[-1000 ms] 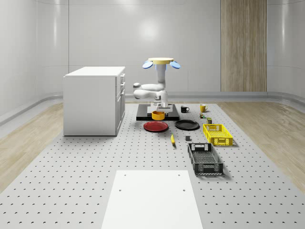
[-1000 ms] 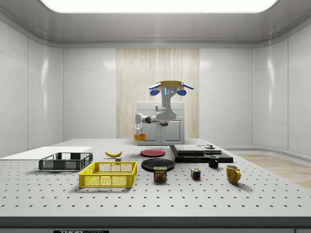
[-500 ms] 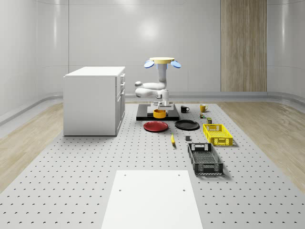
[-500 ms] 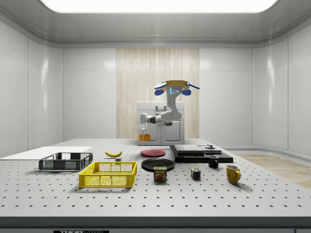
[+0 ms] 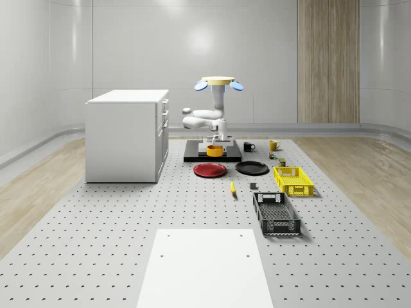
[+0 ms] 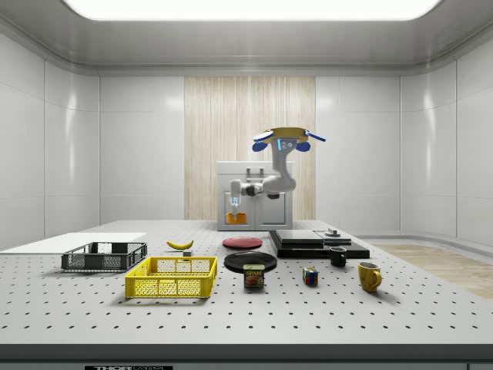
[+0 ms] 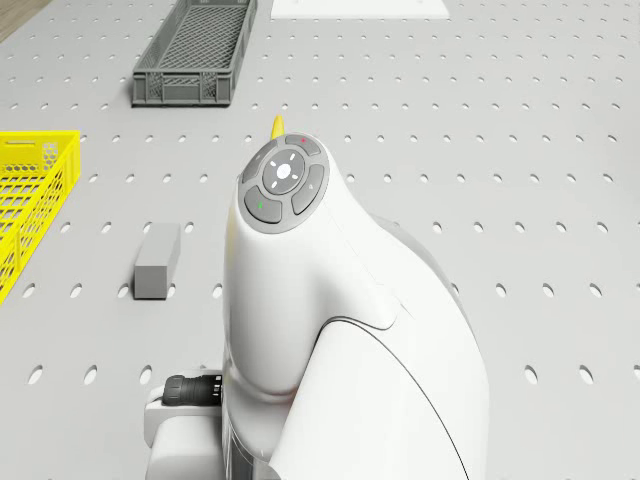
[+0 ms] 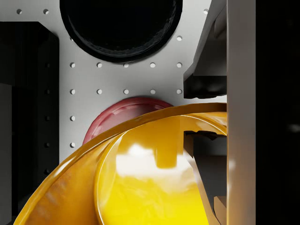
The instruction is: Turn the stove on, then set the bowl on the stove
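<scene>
Two plates, a red plate (image 5: 210,170) and a black plate (image 5: 252,168), lie side by side on the counter (image 5: 96,244) in the whole-scene view, just in front of the black stove (image 5: 232,156); the drone (image 5: 218,83) hovers above the stove's near part, its arm bent down so that the jaws (image 5: 214,145) hold the orange bowl (image 5: 214,151) by its rim short of the stove. A white cabinet (image 5: 126,135) stands at this view's left, and a yellow crate (image 5: 293,180), a grey crate (image 5: 275,213) and a banana (image 5: 232,187) lie nearer the camera. In the side view the drone (image 6: 288,139) hovers in front of the cabinet (image 6: 254,194), and the bowl (image 6: 236,219) hangs in the jaws (image 6: 236,209) above the red plate (image 6: 242,242), left of the stove (image 6: 317,243). The drone view looks down past the arm onto the grey crate (image 7: 196,52), the yellow crate (image 7: 30,200) and a small grey block (image 7: 157,261). In the wrist view the bowl (image 8: 117,183) sits close under the camera with one finger (image 8: 202,173) inside its rim, and the red plate (image 8: 117,115), black plate (image 8: 121,26) and stove (image 8: 28,117) below.
</scene>
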Available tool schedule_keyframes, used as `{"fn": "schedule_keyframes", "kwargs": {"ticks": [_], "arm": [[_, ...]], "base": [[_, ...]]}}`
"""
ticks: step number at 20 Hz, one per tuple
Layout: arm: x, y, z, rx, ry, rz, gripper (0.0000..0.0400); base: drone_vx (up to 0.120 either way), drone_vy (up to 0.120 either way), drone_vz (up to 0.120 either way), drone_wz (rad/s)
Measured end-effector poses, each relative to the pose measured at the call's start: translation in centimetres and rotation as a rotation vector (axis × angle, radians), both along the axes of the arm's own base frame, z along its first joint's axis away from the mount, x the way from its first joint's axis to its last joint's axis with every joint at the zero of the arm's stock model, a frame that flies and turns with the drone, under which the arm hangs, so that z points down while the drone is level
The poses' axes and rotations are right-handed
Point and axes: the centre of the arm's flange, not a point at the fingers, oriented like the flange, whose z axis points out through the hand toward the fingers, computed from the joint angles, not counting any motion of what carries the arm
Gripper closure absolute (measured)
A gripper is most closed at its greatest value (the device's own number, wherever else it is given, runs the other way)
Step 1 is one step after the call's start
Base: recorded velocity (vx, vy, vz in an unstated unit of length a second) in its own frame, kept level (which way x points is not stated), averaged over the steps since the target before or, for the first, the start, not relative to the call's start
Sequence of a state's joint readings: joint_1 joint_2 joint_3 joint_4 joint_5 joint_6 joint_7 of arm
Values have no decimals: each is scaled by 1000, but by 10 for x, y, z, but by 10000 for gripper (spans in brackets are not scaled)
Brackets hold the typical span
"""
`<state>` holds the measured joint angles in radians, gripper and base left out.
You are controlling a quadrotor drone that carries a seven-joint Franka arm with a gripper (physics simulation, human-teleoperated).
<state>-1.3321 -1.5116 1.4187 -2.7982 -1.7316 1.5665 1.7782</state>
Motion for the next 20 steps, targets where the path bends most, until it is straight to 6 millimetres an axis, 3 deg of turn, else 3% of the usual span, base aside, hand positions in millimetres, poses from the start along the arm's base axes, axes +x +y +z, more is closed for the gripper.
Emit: {"fn": "schedule_keyframes", "kwargs": {"ticks": [15,20], "arm": [[0,0,0,0,0,0,300],[0,0,0,0,0,0,300]], "base": [[-120,0,0,0],[-120,-48,0,0]]}}
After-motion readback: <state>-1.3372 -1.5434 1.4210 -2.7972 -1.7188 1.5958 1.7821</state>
